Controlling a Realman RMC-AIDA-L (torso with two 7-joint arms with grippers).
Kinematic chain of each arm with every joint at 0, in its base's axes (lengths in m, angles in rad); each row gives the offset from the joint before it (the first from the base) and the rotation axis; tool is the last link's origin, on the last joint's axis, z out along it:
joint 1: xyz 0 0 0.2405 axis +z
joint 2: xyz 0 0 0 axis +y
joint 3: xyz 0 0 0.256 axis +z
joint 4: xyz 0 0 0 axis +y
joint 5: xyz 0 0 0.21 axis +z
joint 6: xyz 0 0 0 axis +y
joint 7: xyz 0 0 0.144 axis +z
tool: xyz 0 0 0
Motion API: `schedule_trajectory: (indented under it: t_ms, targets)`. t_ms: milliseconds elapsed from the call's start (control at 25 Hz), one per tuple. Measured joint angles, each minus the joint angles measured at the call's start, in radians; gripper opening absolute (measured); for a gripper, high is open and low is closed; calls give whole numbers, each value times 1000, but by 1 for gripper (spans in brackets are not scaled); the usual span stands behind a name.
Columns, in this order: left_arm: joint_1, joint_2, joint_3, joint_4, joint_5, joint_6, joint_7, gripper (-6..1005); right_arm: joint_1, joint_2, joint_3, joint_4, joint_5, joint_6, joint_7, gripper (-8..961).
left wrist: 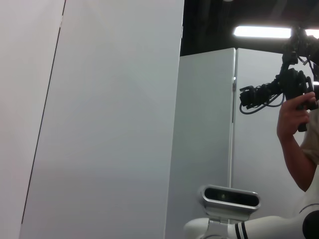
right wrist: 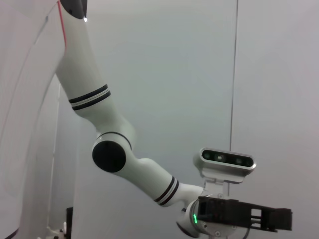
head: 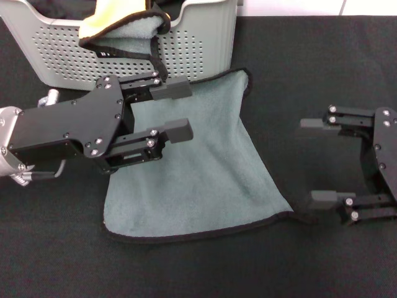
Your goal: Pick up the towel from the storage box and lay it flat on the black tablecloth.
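The towel point(head: 198, 174) lies spread on the black tablecloth point(head: 322, 62), grey-green face up, with its black stitched border showing along the near and right edges. Its far edge reaches the foot of the storage box point(head: 205, 43) at the back left. My left gripper point(head: 189, 110) hovers open over the towel's far left part, with nothing between its fingers, and hides that corner. My right gripper point(head: 308, 160) stands open just right of the towel's near right corner, apart from it. In the right wrist view the left gripper point(right wrist: 244, 219) shows low down.
A second towel point(head: 124, 28), bunched with its pale yellow side showing, hangs over the box's front rim. In the left wrist view a person point(left wrist: 299, 134) holds a camera rig against white wall panels.
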Motion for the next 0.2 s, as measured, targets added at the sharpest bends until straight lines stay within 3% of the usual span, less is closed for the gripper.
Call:
schedule_trajectory:
  t_ms: [200]
  targets:
    - [-3, 1, -12, 0, 2, 0, 0, 573, 5, -1, 19, 52, 18, -5, -32, 743]
